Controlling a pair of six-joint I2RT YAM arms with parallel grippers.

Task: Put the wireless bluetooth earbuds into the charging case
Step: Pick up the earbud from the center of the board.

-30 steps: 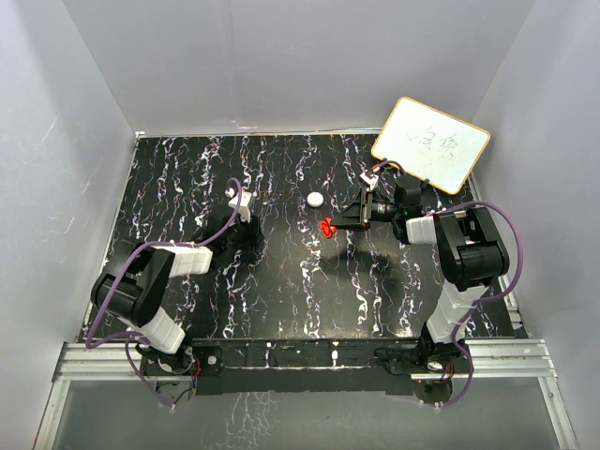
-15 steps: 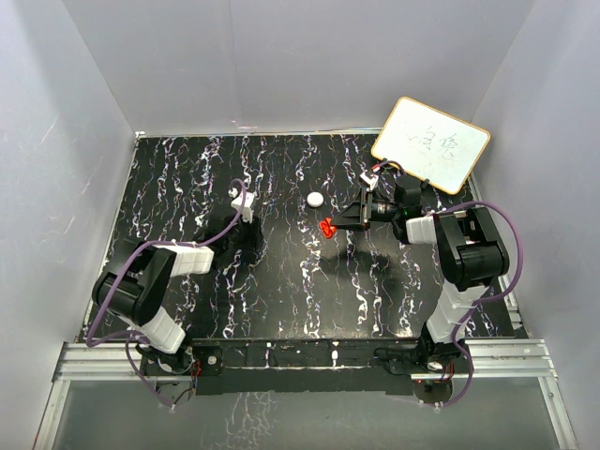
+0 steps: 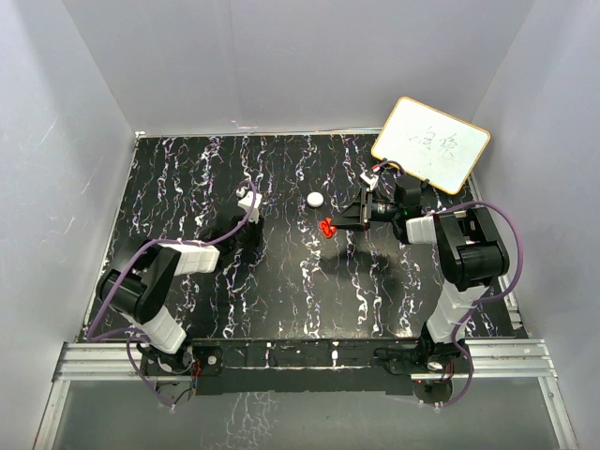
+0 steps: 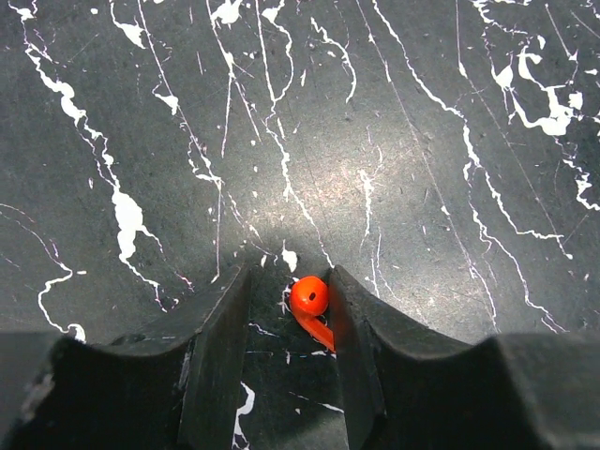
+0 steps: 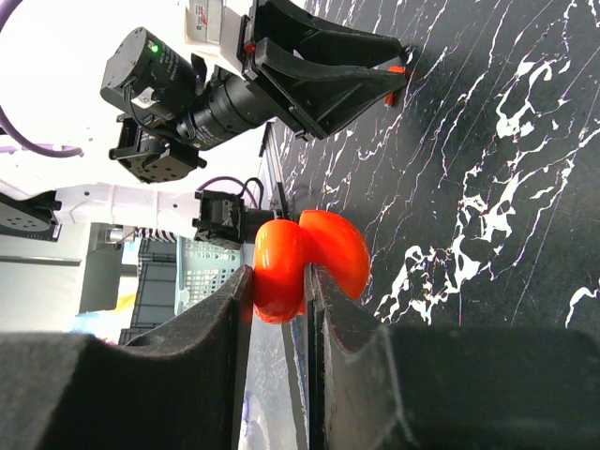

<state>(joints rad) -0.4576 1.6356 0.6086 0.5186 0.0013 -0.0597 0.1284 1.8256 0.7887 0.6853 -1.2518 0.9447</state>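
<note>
- Top view: the left end effector [image 3: 253,230] points down at the black marbled worktop [image 3: 187,178], to the left of the white disc [image 3: 316,199] and a little nearer the arm bases. The right end effector [image 3: 330,226] reaches in from the right and holds the red charging case [image 3: 326,226] just below and right of the disc. A whiteboard [image 3: 431,145] stands well right of the disc, at the far corner.
- Left wrist view: a red earbud [image 4: 309,296] lies on the worktop between the open fingers [image 4: 220,347]. Its round head is right against the right finger, with a clear gap to the left one. It is not clamped.
- Right wrist view: the fingers [image 5: 202,328] are closed on the charging case, whose two rounded red lobes bulge out between them. The left end effector shows beyond, tips at the worktop.
</note>
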